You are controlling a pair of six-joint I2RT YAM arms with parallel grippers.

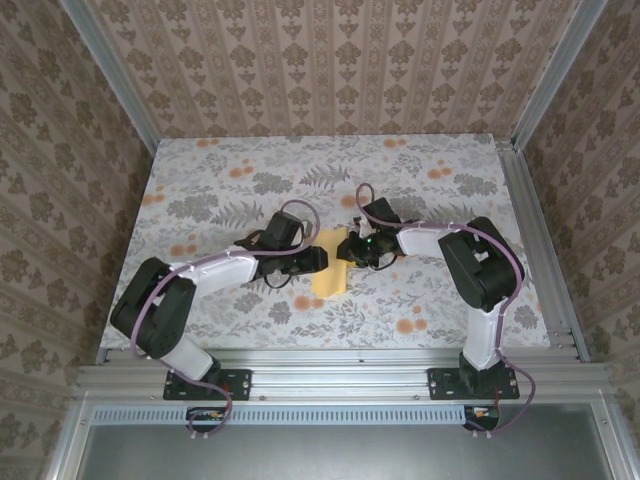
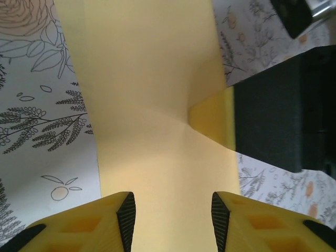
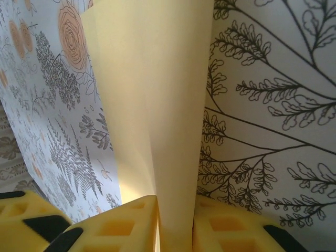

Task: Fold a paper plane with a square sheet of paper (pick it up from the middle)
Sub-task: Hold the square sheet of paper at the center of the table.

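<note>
Fingers of my right gripper (image 3: 176, 215) are slightly open at the square sheet of paper (image 3: 152, 105), its raised edge standing loosely between them. My left gripper (image 2: 173, 210) stands partly open, fingertips apart just above the sheet, with nothing gripped. The sheet lies on the floral table (image 1: 450, 300) near its middle, between my two grippers, one side lifted into a fold where the right gripper's open fingers stand.
</note>
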